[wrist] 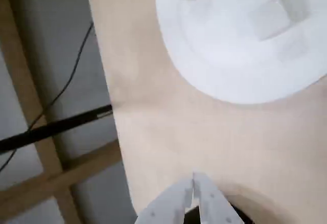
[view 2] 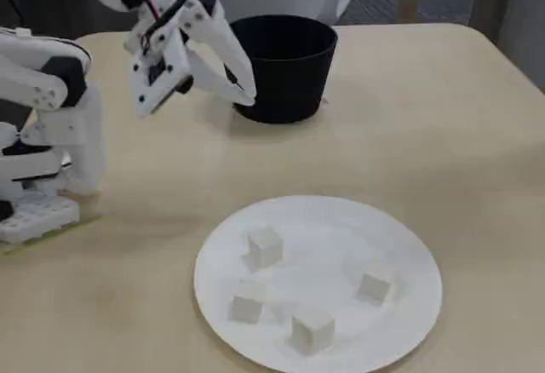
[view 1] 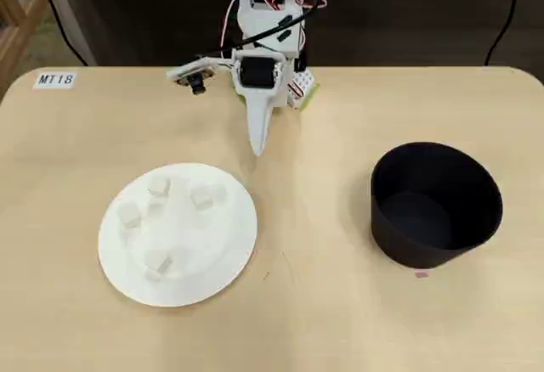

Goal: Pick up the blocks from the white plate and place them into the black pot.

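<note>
Four blocks (view 2: 265, 246) on white plate (view 2: 409, 254), hand (view 2: 245, 94) aloft — fingers seemingly together, empty — near black pot (view 2: 285, 71)

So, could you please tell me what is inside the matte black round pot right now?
The matte black round pot looks empty in the overhead view: only its dark floor shows, though the near wall hides some of it.

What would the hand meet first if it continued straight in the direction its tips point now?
Probably the bare table. In the overhead view the shut hand points into the gap between the white plate and the black pot, and slopes downward in the fixed view. The exact landing spot is unclear.
</note>
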Action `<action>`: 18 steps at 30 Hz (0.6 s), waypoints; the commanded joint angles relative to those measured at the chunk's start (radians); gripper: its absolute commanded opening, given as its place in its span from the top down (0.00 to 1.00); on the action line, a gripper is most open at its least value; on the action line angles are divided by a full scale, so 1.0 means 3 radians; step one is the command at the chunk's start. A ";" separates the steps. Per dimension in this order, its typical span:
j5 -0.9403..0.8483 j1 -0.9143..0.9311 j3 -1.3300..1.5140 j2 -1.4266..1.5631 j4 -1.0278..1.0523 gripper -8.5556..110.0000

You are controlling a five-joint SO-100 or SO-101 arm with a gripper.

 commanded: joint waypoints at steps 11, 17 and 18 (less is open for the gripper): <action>-0.0123 0.1038 -0.2756 -0.2848 0.1340 0.95; -0.0148 0.1053 -0.3088 -0.3543 0.1335 0.95; -0.0153 0.1053 -0.3140 -0.3625 0.1314 0.95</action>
